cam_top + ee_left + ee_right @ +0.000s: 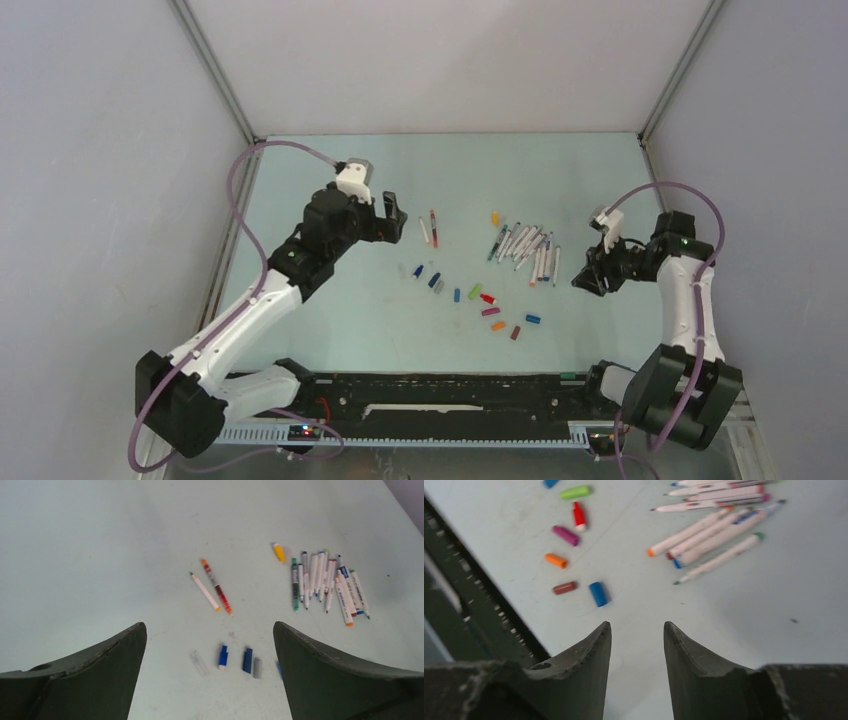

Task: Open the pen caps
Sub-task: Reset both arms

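Nearest me, a black rail (pixel 450 400) runs along the near edge of the table (pixel 330 330), between my two bases.

My right pincer (pixel 590 280) hangs low at about 3 o'clock on the table. Its jaws are partly apart with only bare table between them, and it grips nothing. Through its wrist camera, a light blue cap (pixel 598 593) lies just past my fingertips at 11 o'clock, with a brown-red cap (pixel 564 587) close on its left. Farther along the same line come an orange cap (pixel 556 560), a magenta cap (pixel 566 535), a red cap (pixel 579 516) with a white end, and a green cap (pixel 575 492).

Seen from above, the pen caps (pixel 490 311) form a loose scatter across the middle of the table, at 9 o'clock from my right pincer. All of them lie flat and apart from the pens. The pile of pens (pixel 528 252) lies at 11 o'clock from that pincer, and several show bare tips.

My left pincer (pixel 390 215) sits farther out, at about 10 o'clock on the table. Its jaws are spread wide and hold nothing. Its camera shows a clear cap (pixel 200 662), a blue cap (pixel 223 656), a dark blue cap (pixel 247 660) and a grey cap (pixel 257 668) in a row between my fingers (pixel 100 670). Beyond them, two slim pens (pixel 216 586) lie side by side. Farthest, at 1 o'clock, a yellow cap (pixel 278 552) lies alone just beside the pile.
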